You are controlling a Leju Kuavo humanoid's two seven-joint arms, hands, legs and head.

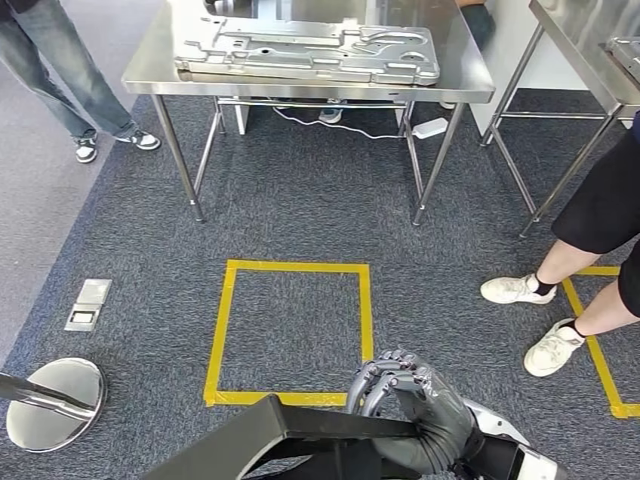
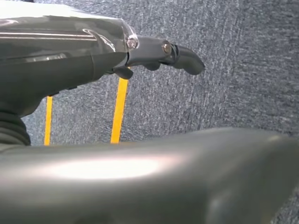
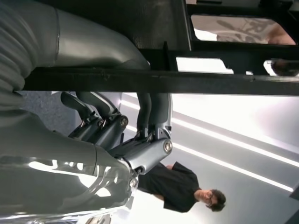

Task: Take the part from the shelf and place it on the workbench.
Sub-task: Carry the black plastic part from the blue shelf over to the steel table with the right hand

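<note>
A dark flat frame-like part [image 1: 264, 425] lies edge-on across the bottom of the head view. My right hand [image 1: 411, 405] grips it at its right end, fingers curled over the edge. In the right wrist view the fingers [image 3: 151, 112] wrap round a black bar of the part [image 3: 141, 81]. My left hand [image 2: 105, 60] reaches out over the carpet with a dark finger [image 2: 187, 58] held straight; a blurred grey shape lies close under it, and I cannot tell whether it holds anything. The steel workbench [image 1: 151, 70] stands ahead, with a silver pressed metal panel [image 1: 302, 50] lying on it.
A yellow tape square [image 1: 290, 268] marks the carpet between me and the workbench. A person's legs in white shoes [image 1: 555, 345] stand to the right, another person's feet [image 1: 87, 148] at far left. A round metal base [image 1: 56, 400] and a floor socket [image 1: 89, 305] sit left. A second table [image 1: 589, 30] stands right.
</note>
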